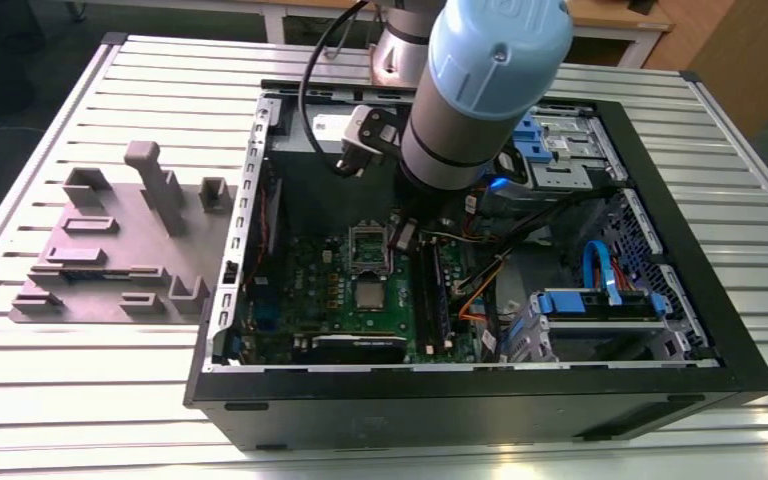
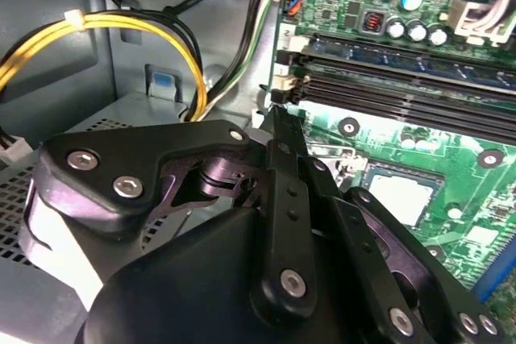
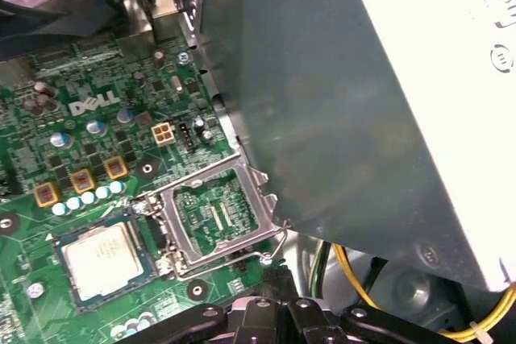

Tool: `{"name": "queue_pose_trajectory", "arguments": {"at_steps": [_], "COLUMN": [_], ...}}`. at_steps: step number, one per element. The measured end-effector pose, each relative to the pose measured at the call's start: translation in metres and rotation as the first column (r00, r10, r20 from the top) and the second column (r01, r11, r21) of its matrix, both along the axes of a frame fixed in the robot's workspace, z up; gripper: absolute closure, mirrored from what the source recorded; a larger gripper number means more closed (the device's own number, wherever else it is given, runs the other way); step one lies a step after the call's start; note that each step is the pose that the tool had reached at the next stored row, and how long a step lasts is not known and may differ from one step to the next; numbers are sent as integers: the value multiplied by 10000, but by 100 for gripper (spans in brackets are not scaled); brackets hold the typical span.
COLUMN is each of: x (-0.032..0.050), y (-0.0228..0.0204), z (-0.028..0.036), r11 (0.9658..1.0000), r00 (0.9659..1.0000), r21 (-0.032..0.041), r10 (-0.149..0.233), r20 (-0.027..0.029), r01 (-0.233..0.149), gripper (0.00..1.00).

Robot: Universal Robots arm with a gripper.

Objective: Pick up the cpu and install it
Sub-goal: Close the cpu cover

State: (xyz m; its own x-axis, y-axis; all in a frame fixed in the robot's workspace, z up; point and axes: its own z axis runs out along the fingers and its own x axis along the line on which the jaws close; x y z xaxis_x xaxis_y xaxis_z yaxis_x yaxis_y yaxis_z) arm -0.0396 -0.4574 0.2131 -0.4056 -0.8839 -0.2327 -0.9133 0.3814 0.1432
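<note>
Tool: I have it low inside the open computer case, its tip by the ends of the memory slots. It is fully shut, and I see nothing carried in it.

Socket frame: near the tip and swung open on its hinge, which leaves the dark socket beside it open from above.

The cpu lies flat in that socket, apart from the tool. In the exterior view it is just below frame centre, with the frame directly above it. My judgement is that it is seated but not yet clamped.

The case lies on its side with the panel off and the motherboard facing up, so the arm can reach straight down.

A grey fixture block rests on the slatted table at the exterior view's left, right beside the case.
</note>
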Motion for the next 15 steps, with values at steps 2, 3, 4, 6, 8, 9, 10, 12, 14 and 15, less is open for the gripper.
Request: {"name": "queue_pose_trajectory", "arguments": {"at_steps": [2,3,4,6,8,9,10,12,14,15], "x": [2,3,4,4,4,4,4,4,4,3], "y": [12,16,20,25,27,28,29,30,30,30], "z": [-10,-15,-19,-28,-37,-40,-42,-46,-49,-52], "r11": [10000,10000,10000,10000,10000,10000,9999,9997,9993,9992], "r00": [10000,10000,10000,10000,10000,10000,10000,9998,9998,9998], "r21": [21,28,33,54,78,89,100,158,316,356], "r10": [-1,-2,-1,-1,-4,-22,-72,-184,-201,-204], "r20": [0,0,-1,-1,-1,-1,-2,-2,-5,-6], "r01": [1,2,1,1,4,22,72,184,201,204], "gripper": [90,90,90,90,90,90,90,90,90,90]}}
